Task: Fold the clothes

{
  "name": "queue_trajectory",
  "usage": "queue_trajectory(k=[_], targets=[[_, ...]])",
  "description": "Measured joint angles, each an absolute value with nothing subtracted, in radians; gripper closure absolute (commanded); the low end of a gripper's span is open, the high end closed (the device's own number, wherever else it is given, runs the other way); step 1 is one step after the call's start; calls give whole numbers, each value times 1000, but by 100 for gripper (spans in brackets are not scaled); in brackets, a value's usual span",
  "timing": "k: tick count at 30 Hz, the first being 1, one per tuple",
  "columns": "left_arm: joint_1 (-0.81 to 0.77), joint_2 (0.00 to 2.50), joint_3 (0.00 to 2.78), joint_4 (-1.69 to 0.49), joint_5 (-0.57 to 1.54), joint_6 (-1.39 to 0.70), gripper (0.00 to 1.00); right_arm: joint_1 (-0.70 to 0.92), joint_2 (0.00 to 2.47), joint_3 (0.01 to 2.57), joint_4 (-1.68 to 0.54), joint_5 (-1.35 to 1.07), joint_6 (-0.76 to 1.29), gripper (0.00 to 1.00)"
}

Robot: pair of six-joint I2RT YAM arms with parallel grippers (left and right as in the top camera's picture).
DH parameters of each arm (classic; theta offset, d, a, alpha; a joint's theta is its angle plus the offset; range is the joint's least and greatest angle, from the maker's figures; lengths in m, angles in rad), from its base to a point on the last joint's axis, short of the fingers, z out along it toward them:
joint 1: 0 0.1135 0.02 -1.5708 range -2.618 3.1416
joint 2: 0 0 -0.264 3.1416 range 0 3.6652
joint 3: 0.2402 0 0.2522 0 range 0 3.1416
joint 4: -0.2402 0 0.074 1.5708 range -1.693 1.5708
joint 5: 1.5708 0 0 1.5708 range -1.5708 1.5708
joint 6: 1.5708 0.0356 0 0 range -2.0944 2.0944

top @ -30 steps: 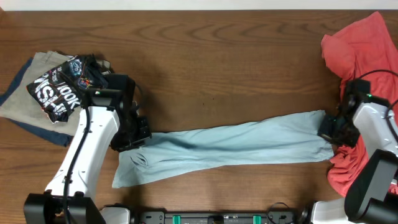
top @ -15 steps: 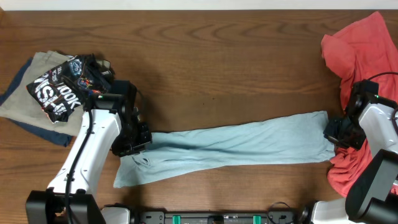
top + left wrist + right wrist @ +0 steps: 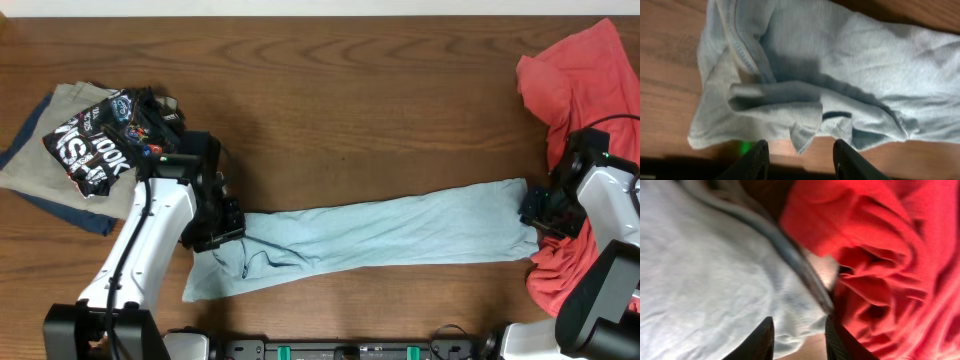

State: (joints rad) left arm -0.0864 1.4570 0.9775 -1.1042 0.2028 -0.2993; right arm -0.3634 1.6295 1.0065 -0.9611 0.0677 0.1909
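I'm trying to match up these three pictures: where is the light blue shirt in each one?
Overhead: the light blue shirt lies as a long band low in the picture, on the table.
Left wrist: its bunched end fills most of the picture.
Right wrist: it fills the left half, beside the coral-red shirt.
Shared landmark: the coral-red shirt links overhead and right wrist; the table's wood, overhead and left wrist.

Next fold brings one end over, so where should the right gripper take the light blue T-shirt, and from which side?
Probably its right-hand end edge, from above: the light blue T-shirt lies as a flat band, and the coral-red shirt sits close beside that end, so the right gripper must pinch blue only.
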Motion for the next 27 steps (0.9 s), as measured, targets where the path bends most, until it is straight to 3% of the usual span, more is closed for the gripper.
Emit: queue_trajectory(k=[10, 17, 27], targets=[[-86, 1457, 870, -945, 203, -334, 55, -363, 1629, 1006, -939, 17, 102, 63], [-86, 1457, 809, -848, 203, -363, 54, -363, 1629, 953, -848, 15, 70, 50], [-86, 1457, 739, -752, 203, -395, 54, -363, 1629, 826, -661, 17, 58, 45]])
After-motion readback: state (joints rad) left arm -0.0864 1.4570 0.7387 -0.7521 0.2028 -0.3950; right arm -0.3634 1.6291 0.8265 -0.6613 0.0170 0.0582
